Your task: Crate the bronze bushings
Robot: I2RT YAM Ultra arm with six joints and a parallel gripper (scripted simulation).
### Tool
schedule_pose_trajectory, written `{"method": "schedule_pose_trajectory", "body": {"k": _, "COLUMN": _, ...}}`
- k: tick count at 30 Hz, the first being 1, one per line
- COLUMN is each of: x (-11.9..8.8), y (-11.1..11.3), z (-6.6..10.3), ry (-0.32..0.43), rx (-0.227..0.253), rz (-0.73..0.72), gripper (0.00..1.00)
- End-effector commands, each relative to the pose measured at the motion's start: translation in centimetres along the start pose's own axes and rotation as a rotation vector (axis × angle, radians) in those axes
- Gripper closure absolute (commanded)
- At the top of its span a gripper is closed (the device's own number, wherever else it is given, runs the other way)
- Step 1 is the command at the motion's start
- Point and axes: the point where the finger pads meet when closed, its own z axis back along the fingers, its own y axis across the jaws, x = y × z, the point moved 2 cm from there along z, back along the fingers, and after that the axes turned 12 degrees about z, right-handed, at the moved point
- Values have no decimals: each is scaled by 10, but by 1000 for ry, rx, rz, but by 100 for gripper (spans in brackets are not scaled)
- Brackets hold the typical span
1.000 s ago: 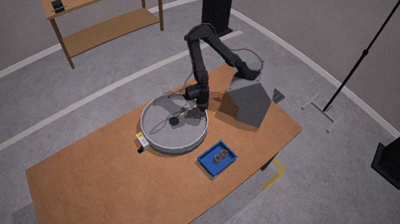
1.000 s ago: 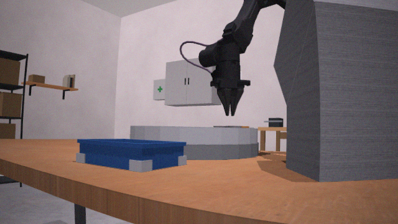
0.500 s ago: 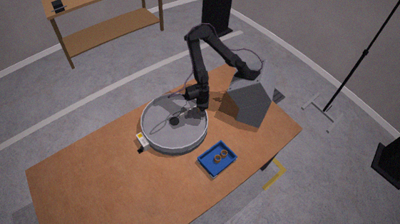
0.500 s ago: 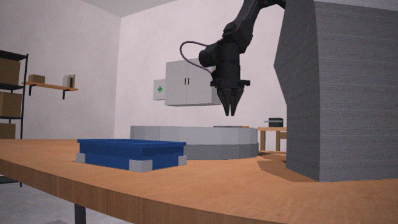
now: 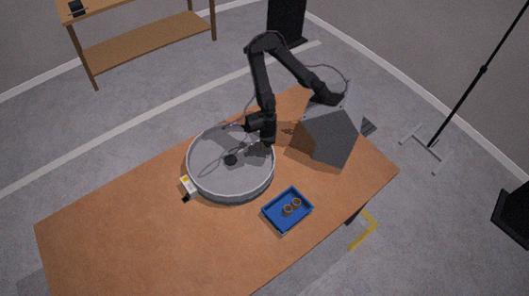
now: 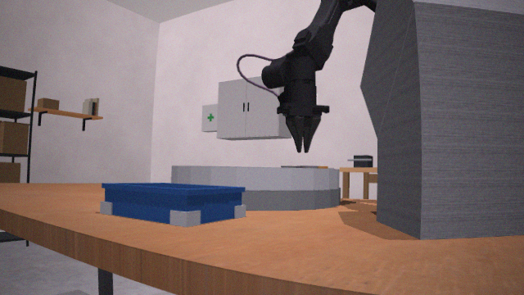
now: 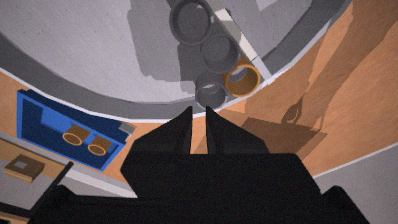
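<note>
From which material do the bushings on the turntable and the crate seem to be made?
The one orange-brown bushing looks like bronze, with a warm matte tone. The three grey bushings look like dull steel with no shine. The crate seems to be plastic, a flat saturated blue, though painted metal is possible.

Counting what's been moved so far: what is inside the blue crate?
Two bronze bushings lie side by side inside the blue crate. In the exterior view the crate's wall hides them.
</note>
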Motion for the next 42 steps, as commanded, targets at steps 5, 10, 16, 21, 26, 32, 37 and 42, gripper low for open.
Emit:
{"method": "schedule_pose_trajectory", "body": {"k": 5, "x": 8, "y": 1, "z": 7, "ry": -35, "rx": 16, "rz": -9, "gripper": 85}}
{"method": "schedule_pose_trajectory", "body": {"k": 10, "x": 11, "y": 3, "z": -19, "ry": -25, "rx": 14, "rz": -13, "gripper": 85}}
{"method": "schedule_pose_trajectory", "body": {"k": 16, "x": 8, "y": 8, "z": -22, "ry": -26, "rx": 22, "rz": 2, "gripper": 85}}
{"method": "schedule_pose_trajectory", "body": {"k": 21, "x": 15, "y": 6, "z": -18, "ry": -44, "rx": 18, "rz": -9, "gripper": 85}}
{"method": "schedule_pose_trajectory", "body": {"k": 26, "x": 15, "y": 6, "z": -18, "ry": -44, "rx": 18, "rz": -9, "gripper": 85}}
{"method": "schedule_pose_trajectory", "body": {"k": 32, "x": 15, "y": 6, "z": -18, "ry": -44, "rx": 18, "rz": -9, "gripper": 85}}
{"method": "schedule_pose_trajectory", "body": {"k": 37, "x": 15, "y": 6, "z": -18, "ry": -44, "rx": 18, "rz": -9, "gripper": 85}}
{"method": "schedule_pose_trajectory", "body": {"k": 42, "x": 15, "y": 6, "z": -18, "ry": -44, "rx": 18, "rz": -9, "gripper": 85}}
